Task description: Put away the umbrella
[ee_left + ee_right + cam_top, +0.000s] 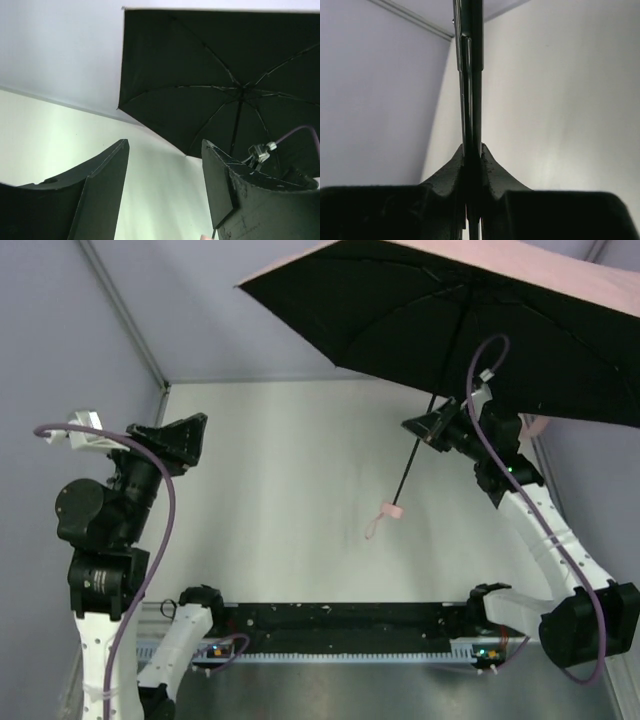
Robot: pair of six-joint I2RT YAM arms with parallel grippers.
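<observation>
Left hand (178,436): fingers apart, empty, well apart from the umbrella (400,300). Right hand (430,426): clamped on the shaft (471,75), with the canopy (520,330) open above it and the handle (395,509) hanging below. Risks: thin shaft pivots or slides in the pinch; wide canopy strikes the wall (600,470).

pale lilac walls (60,330) enclose a white tabletop (290,470); a grey corner strip (125,315) runs down the left wall

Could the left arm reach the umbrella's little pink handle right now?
Probably yes: the open left gripper must first turn toward the handle, but there is nothing between them.
</observation>
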